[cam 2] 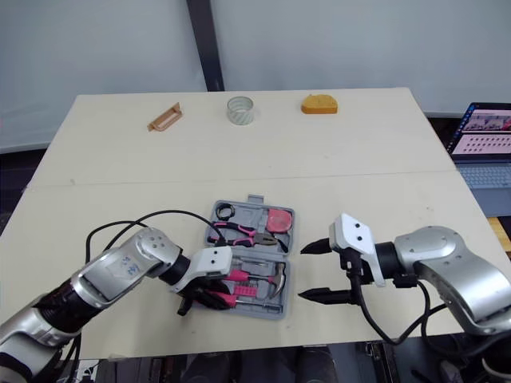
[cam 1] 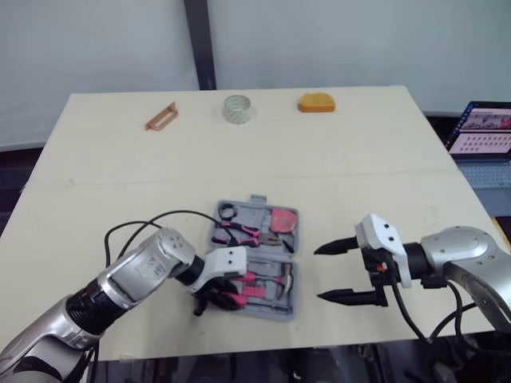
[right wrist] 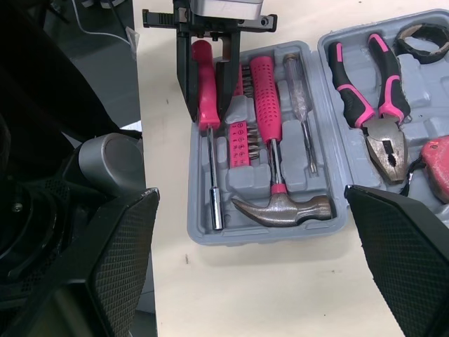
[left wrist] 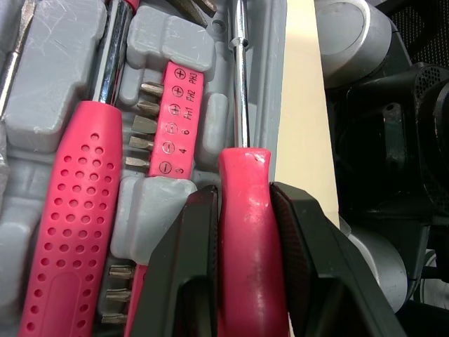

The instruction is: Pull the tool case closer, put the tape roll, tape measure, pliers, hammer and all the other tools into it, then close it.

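Open tool case [right wrist: 266,235] sits by the table's [cam 1: 120,175] near edge, about mid-width, with the hammer [right wrist: 280,203], pliers [right wrist: 379,105], tape measure [cam 1: 281,219] and black tape roll lying in it; another, clear roll [cam 1: 237,108] is well apart, at the far edge. Left gripper [left wrist: 244,203] is clamped on the pink handle of a screwdriver [left wrist: 245,175] in the case slot nearest the table's near edge. Right gripper [cam 1: 318,274] hangs just beside the case's right side, its 2 fingers spread apart, holding nothing.
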`<state>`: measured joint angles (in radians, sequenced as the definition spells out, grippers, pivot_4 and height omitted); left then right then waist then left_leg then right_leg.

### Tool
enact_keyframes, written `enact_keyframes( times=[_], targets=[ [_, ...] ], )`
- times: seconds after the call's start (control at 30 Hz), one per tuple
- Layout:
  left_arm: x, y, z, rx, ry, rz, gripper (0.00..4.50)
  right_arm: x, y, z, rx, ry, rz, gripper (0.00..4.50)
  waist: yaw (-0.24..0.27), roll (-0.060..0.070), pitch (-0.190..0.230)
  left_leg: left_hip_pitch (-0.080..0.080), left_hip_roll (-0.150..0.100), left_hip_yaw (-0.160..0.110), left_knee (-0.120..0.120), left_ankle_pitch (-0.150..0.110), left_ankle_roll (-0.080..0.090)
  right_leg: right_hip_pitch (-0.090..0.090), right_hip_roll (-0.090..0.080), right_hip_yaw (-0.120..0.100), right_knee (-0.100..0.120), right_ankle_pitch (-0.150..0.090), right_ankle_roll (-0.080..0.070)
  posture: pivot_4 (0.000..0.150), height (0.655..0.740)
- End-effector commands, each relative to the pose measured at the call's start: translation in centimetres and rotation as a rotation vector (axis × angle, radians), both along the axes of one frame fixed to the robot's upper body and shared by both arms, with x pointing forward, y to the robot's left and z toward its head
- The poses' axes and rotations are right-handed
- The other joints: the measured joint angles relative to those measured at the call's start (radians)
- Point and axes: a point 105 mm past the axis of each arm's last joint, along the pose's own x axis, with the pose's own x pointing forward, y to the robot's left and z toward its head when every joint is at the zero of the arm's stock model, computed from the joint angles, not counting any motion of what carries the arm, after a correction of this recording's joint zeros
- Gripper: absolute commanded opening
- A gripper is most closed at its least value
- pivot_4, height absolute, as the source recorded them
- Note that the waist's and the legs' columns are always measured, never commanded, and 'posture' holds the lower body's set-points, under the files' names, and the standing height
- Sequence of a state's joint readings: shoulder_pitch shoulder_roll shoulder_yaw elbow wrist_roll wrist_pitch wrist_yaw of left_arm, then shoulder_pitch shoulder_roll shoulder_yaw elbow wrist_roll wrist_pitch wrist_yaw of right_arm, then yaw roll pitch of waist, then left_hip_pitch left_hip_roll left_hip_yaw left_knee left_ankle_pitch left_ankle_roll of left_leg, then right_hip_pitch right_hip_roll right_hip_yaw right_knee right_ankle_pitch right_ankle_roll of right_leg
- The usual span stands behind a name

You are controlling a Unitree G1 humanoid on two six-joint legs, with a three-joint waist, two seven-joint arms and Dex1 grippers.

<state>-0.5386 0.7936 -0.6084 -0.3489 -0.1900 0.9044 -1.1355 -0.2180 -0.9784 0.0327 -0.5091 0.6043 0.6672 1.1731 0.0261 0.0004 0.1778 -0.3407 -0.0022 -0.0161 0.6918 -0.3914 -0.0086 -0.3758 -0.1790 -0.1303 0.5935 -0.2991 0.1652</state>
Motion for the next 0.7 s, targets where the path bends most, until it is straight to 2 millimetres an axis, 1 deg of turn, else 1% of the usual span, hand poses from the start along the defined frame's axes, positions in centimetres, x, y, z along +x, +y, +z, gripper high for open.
enact_keyframes(
  times=[0.03, 0.13, 0.37, 0.47, 0.6, 0.7],
  targets=[
    [-0.3, -0.6, 0.3, -0.012, -0.024, -0.038, 2.51, -0.4, 0.5, 0.9, 0.009, -0.035, 0.030, 4.50, 0.000, 0.000, 0.000, 0.000, 0.000, 0.000, 0.000, 0.000, 0.000, 0.000, 0.000, 0.000, 0.000, 0.000, 0.000, 0.150, 0.7400],
    [-0.4, -0.6, 0.4, -0.017, -0.026, -0.043, 3.93, -0.4, 0.5, 1.0, 0.012, -0.034, 0.030, 4.50, 0.001, 0.000, 0.000, 0.000, 0.000, 0.000, 0.001, 0.000, 0.000, 0.000, 0.000, 0.000, 0.001, 0.000, 0.000, 0.150, 0.7400],
    [-0.9, -0.8, 0.7, -0.030, -0.020, -0.048, 3.93, -0.5, 0.6, 1.1, 0.016, -0.027, 0.034, 4.50, 0.001, 0.000, 0.000, 0.000, 0.000, 0.000, 0.002, 0.000, 0.000, 0.001, 0.000, 0.000, 0.001, 0.000, 0.000, 0.150, 0.7400],
    [-0.8, -0.8, 1.5, -0.060, -0.021, -0.032, 3.93, -0.5, 0.6, 1.2, 0.017, -0.028, 0.035, 4.50, 0.000, 0.000, 0.000, 0.000, 0.000, 0.000, 0.002, 0.000, 0.000, 0.001, 0.000, 0.000, 0.001, 0.000, 0.000, 0.150, 0.7400],
    [-0.6, -0.2, 3.0, -0.148, -0.055, -0.022, 3.93, -0.4, 0.5, 1.5, 0.020, -0.032, 0.030, 4.50, -0.001, 0.000, 0.000, 0.000, 0.000, -0.001, 0.002, 0.000, 0.000, 0.000, 0.000, 0.000, 0.001, 0.000, 0.000, 0.150, 0.7400],
    [0.0, 0.3, 3.9, -0.289, -0.103, 0.006, 3.93, -0.3, 0.4, 1.5, 0.017, -0.032, 0.026, 4.50, -0.001, 0.000, 0.000, 0.000, 0.000, -0.001, 0.001, 0.000, 0.000, 0.000, 0.000, 0.000, 0.000, 0.000, 0.000, 0.150, 0.7400]
  ],
)
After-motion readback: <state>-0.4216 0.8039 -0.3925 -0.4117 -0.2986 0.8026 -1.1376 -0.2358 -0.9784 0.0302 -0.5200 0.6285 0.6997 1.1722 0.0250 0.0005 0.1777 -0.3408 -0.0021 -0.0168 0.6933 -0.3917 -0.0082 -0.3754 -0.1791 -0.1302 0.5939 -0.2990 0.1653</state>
